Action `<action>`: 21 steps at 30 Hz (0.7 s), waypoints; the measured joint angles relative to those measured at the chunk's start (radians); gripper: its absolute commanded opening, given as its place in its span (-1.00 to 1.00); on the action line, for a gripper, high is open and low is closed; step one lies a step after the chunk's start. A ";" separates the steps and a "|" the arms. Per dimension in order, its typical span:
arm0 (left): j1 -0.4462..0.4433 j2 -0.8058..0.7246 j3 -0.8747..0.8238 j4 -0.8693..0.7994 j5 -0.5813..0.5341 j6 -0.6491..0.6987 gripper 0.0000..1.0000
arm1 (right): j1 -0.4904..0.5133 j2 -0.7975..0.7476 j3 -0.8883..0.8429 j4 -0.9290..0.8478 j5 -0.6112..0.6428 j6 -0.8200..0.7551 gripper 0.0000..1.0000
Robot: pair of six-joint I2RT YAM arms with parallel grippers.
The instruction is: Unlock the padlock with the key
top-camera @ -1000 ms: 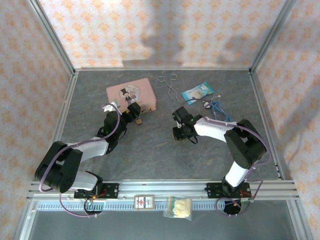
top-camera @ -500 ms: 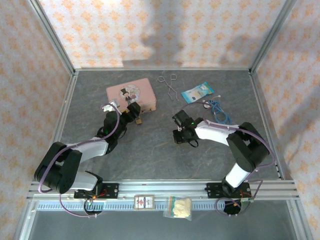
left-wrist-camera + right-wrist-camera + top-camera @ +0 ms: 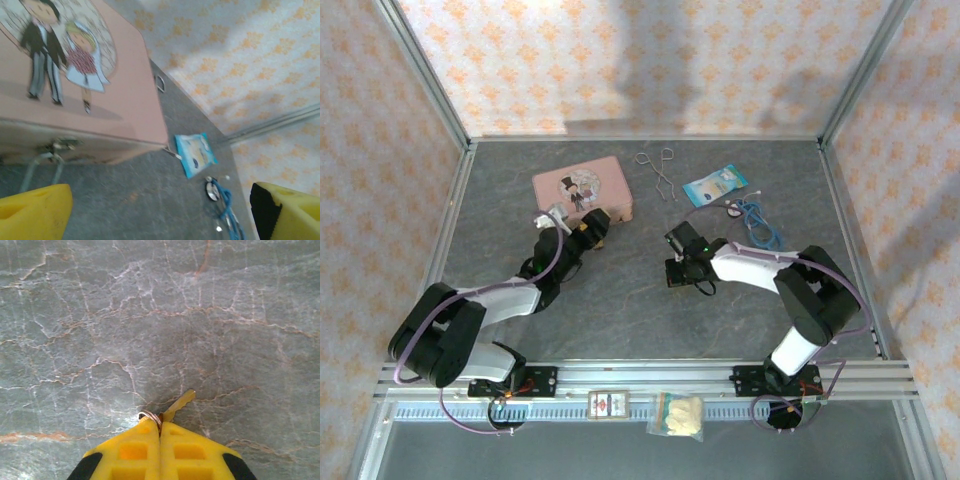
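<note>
The left gripper (image 3: 160, 205) gapes open beside the tin (image 3: 100, 100), with the padlock (image 3: 31, 171) just past its left finger. The right gripper (image 3: 160, 429) pinches the key (image 3: 179, 401), blade pointing forward. It should lift level and keep the grip firm so the blade can't swivel.

From above, one camera took in the whole bench (image 3: 620, 310). Wrist cameras sat close — the left shared the pink tin (image 3: 100, 100).

— Arms?
— Two: left arm (image 3: 500, 297), right arm (image 3: 760, 268).
— And loose things?
— One tin (image 3: 582, 190), one padlock, one key (image 3: 180, 401), one pair of tongs, one packet (image 3: 715, 186), one corded disc (image 3: 733, 209), one card (image 3: 607, 404), one bag (image 3: 677, 415).
</note>
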 measured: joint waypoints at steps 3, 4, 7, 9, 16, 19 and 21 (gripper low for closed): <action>-0.056 0.034 -0.006 0.047 0.006 -0.066 0.79 | -0.011 -0.007 -0.006 0.013 -0.027 -0.007 -1.00; -0.072 0.046 -0.008 0.060 0.007 -0.085 0.78 | -0.018 -0.010 -0.007 0.016 -0.034 -0.012 -1.00; -0.114 0.093 -0.012 0.104 0.016 -0.142 0.74 | -0.048 -0.033 -0.009 0.028 -0.055 -0.037 -1.00; -0.133 0.128 -0.012 0.125 0.028 -0.172 0.71 | -0.073 -0.060 -0.010 0.036 -0.074 -0.070 -1.00; -0.140 0.215 0.021 0.169 0.081 -0.240 0.65 | -0.135 -0.116 -0.007 0.055 -0.152 -0.193 -1.00; -0.146 0.236 0.037 0.185 0.103 -0.269 0.65 | -0.154 -0.116 0.010 0.055 -0.194 -0.235 -1.00; -0.156 0.248 0.044 0.197 0.111 -0.286 0.66 | -0.159 -0.113 0.031 0.058 -0.220 -0.254 -1.00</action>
